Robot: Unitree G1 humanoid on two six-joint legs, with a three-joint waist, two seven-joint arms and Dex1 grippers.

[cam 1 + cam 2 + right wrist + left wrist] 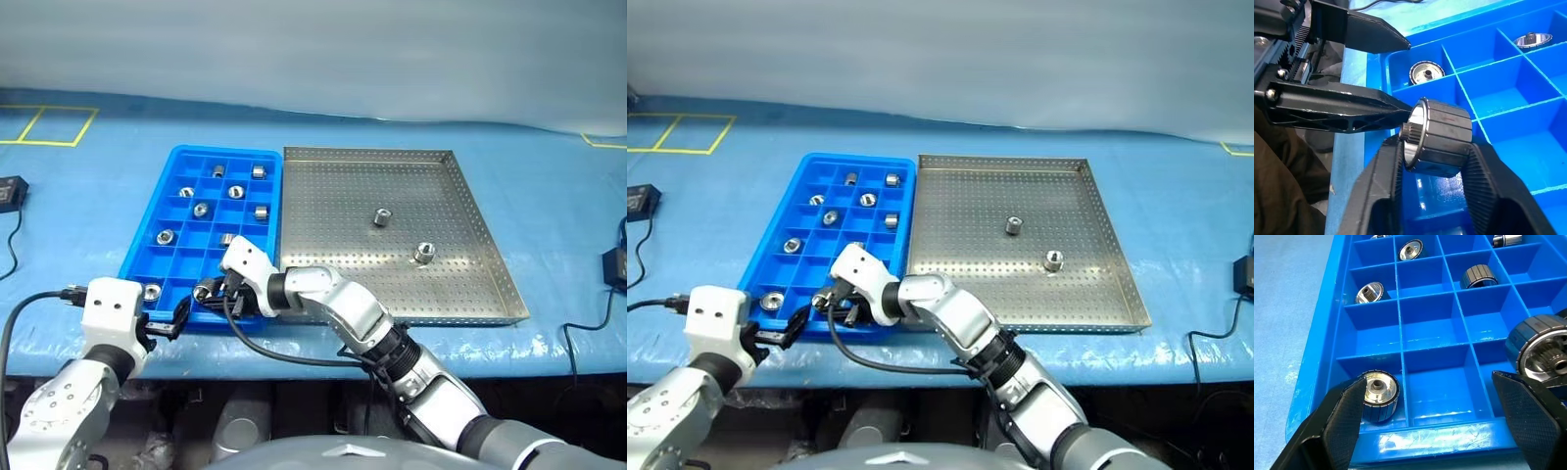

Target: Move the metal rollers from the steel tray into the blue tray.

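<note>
1. Black ribbed fingers of the right gripper are pinching a short silver-grey metal roller with a central hole, hanging over the near end of the bright blue plastic tray of square compartments, at the lower left of the head views.
2. Spread wide, the left gripper is hovering just beside it at the tray's near edge, holding nothing.
3. One finished roller is lying in the near corner compartment; several others are sitting in cells farther up the tray.
4. Two rollers are waiting on the perforated silver steel tray, right of centre.
5. Risk: the held roller is sitting close to a divider wall, so on release it may be striking the rib and bouncing into a neighbouring or occupied cell.
6. Risk: both grippers are crowding the same corner, so a finger collision could be knocking the roller loose over the tray rim.
</note>
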